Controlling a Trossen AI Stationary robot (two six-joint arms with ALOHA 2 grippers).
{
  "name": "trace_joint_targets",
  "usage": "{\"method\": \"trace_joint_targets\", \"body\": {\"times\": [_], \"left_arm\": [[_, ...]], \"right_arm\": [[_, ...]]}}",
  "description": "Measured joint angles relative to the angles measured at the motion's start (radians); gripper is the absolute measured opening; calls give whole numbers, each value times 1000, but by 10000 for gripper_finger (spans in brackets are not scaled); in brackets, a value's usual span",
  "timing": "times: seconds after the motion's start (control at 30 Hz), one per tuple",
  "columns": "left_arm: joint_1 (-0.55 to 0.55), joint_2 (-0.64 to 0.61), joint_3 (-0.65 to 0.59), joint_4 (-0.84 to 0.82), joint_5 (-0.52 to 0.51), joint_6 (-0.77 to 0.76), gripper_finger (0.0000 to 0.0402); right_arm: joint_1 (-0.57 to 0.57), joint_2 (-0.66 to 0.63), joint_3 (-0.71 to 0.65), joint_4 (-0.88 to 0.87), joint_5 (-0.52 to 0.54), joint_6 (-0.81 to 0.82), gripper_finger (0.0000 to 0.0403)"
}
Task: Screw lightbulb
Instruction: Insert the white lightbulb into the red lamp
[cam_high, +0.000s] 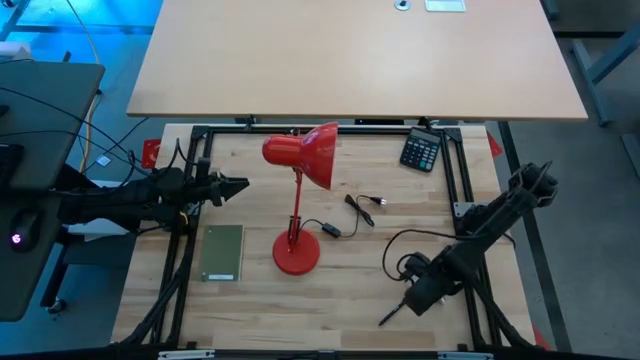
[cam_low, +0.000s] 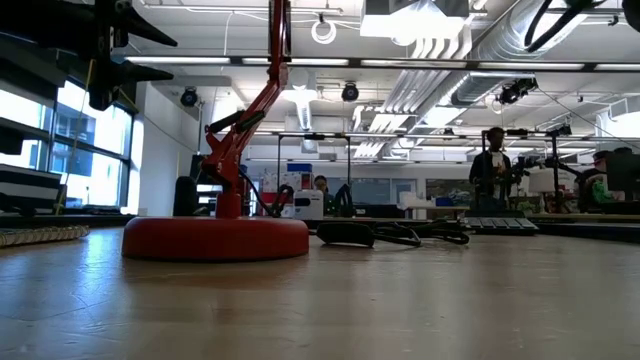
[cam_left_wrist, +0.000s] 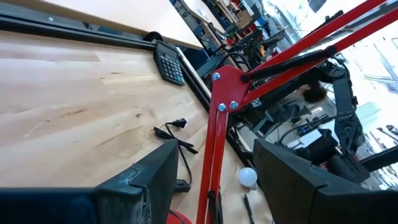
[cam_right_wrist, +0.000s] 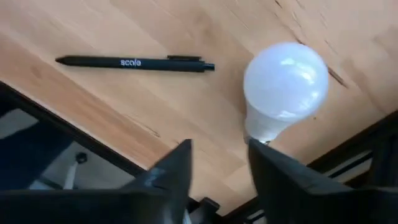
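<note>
The white lightbulb shows in the right wrist view just beyond my right gripper, its narrow end toward one fingertip. It also shows small in the left wrist view. In the high view my right gripper points down at the near right of the table and hides the bulb. Its fingers stand apart with nothing between them. The red desk lamp stands on its round base, with its shade toward the far side. My left gripper waits open at the left, pointing level at the lamp. My right gripper has the lightbulb's narrow end right at the tip of one finger, outside the gap between the fingers. I cannot tell whether the finger touches it. The fingers point down from above.
A black pen lies on the wood beside the bulb, near the table's front edge. The lamp's black cord trails at the middle. A calculator sits far right and a green pad near left. People stand in the room beyond.
</note>
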Motion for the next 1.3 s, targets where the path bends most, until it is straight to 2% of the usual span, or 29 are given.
{"method": "trace_joint_targets", "body": {"times": [0.17,0.3,0.5,0.67,0.87,1.07,1.3], "left_arm": [[0,0,0,0,0,-7,200],[0,0,0,-1,0,-8,200],[0,0,0,-2,0,-7,200],[0,0,0,-2,9,-8,200],[0,0,0,-26,1,-1,200],[0,0,0,-33,7,-16,200],[0,0,0,-37,7,-8,200]], "right_arm": [[-5,0,0,-4,0,22,264],[13,14,-21,6,9,22,296],[19,16,-95,16,18,5,303],[23,16,-106,144,44,-89,303],[23,16,-107,17,88,-102,303],[38,16,-106,101,99,-169,303],[59,16,-136,63,115,-129,303]]}}
